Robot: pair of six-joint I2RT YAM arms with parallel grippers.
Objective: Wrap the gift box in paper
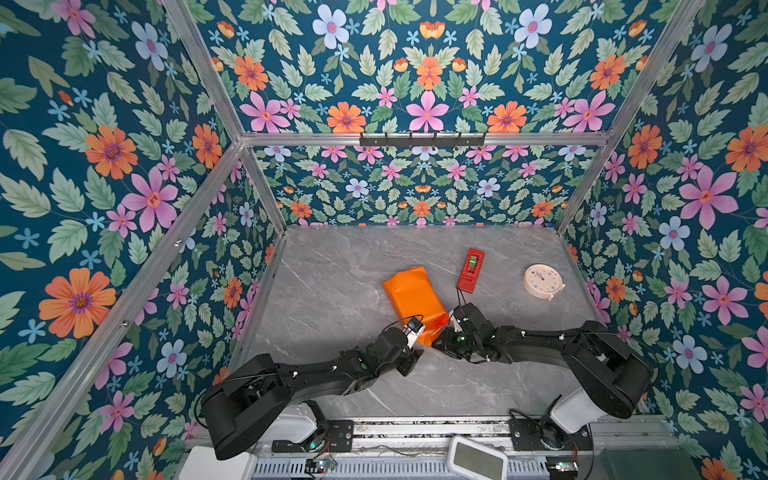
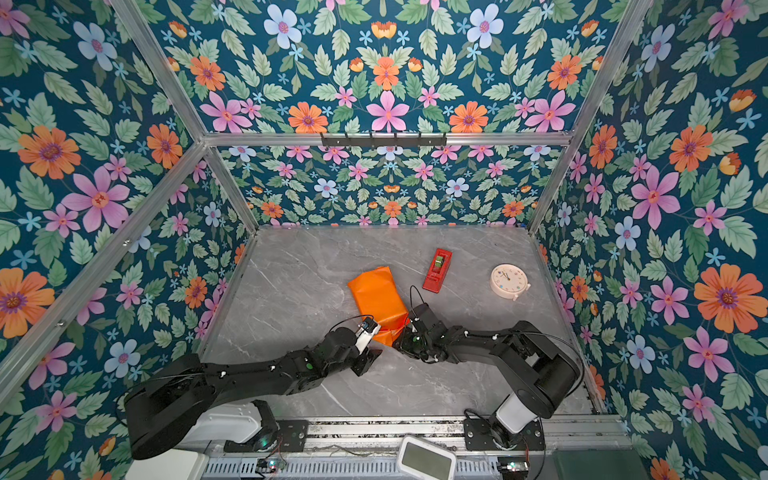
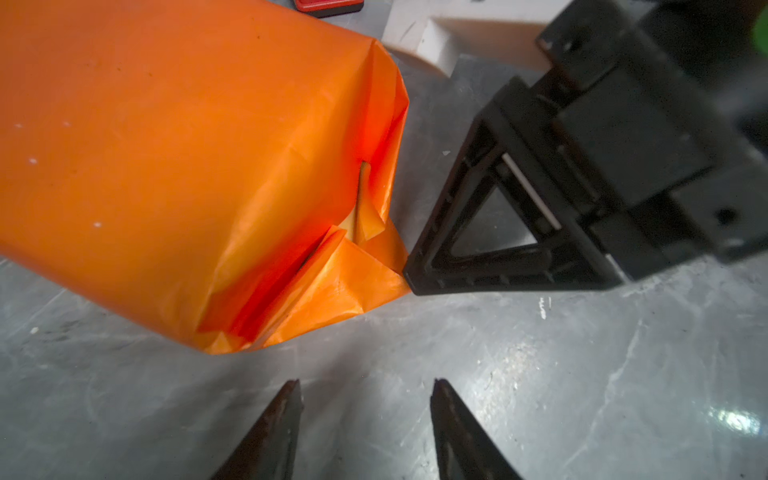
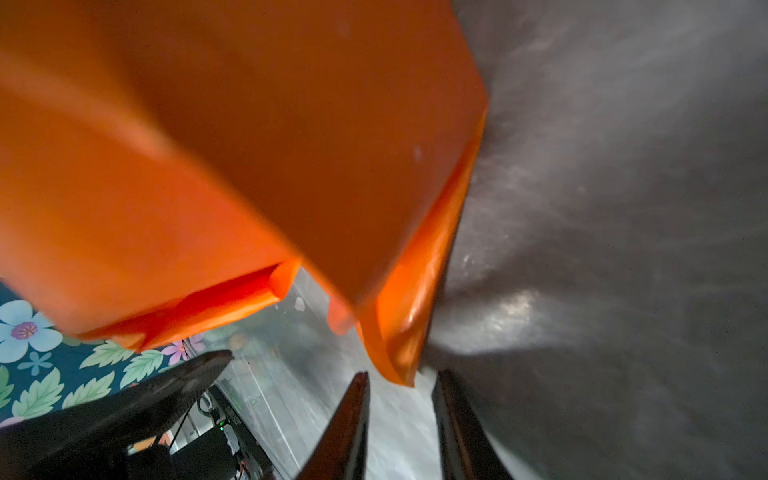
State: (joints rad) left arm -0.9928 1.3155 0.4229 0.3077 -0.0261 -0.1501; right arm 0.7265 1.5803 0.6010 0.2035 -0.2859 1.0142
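Observation:
The paper (image 1: pixel 409 297) (image 2: pixel 376 295) lies orange side out, folded into a long parcel on the grey table; the gift box is hidden inside it. The parcel's near end shows loose tucked folds (image 3: pixel 332 257) with a sliver of yellow. My left gripper (image 3: pixel 365 382) is open just short of that end, with only bare table between its fingers. My right gripper (image 4: pixel 401 376) is open at the end's right corner. A pointed orange flap (image 4: pixel 395 332) reaches the mouth of its jaws without being clamped. One right fingertip (image 3: pixel 409 282) touches the paper's corner.
A red oblong object (image 1: pixel 471 270) (image 2: pixel 437 270) lies just behind the parcel on the right. A cream round clock (image 1: pixel 542 281) (image 2: pixel 509 281) sits further right. Flowered walls close in the table on three sides. A white timer (image 1: pixel 478 457) rests on the front rail.

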